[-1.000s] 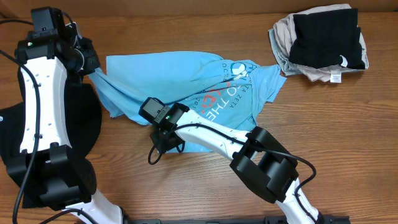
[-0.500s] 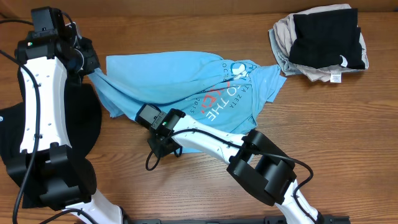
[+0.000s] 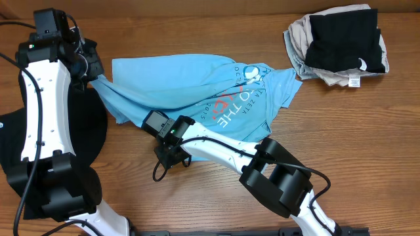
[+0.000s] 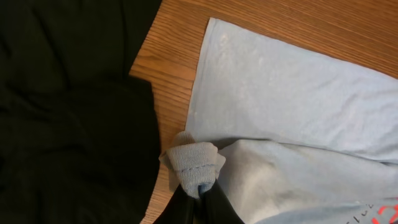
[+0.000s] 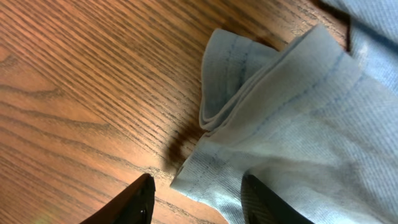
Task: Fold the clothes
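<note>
Left fingers (image 4: 202, 206) clamped on T-shirt (image 4: 280, 93) edge | right fingers (image 5: 138, 202) apart, hem between them

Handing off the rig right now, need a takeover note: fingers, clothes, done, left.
Left gripper: shut on a bunched corner of the blue T-shirt.
Right gripper: open, fingers either side of the shirt's near edge.
Black garment: crumpled at the table's left side, under the left arm.
Tan and black pile: far right corner.
Done: shirt not folded yet, lies rumpled.
Left: flatten and fold the shirt, then the black garment.
</note>
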`<action>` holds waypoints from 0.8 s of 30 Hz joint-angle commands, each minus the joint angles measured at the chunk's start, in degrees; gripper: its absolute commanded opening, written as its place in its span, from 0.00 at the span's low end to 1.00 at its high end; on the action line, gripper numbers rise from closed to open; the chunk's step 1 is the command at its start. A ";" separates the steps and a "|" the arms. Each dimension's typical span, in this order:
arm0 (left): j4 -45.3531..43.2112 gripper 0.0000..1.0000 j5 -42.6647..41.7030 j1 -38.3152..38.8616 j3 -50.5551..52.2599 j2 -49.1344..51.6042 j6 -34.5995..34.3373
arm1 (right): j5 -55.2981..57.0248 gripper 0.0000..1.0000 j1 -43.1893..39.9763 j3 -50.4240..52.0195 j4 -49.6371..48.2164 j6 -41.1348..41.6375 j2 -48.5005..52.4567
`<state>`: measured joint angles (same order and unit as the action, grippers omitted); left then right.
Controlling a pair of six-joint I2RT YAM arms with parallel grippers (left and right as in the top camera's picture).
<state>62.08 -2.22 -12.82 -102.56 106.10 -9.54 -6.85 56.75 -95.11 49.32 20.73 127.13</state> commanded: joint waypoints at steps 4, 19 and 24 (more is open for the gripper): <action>-0.72 0.04 1.40 -0.02 -0.28 0.02 -0.74 | 2.34 0.51 0.57 0.68 -0.68 -1.38 2.89; -0.48 0.04 3.74 -0.02 -0.28 0.02 -0.74 | 3.85 0.14 -0.31 0.48 0.50 2.08 4.35; -0.39 0.04 3.74 -0.02 -0.28 0.02 -0.74 | 4.15 0.04 -0.35 -1.42 2.56 2.08 4.35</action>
<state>61.69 0.71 -12.82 -102.56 106.10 -9.54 -4.03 56.49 -96.09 51.03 22.50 128.07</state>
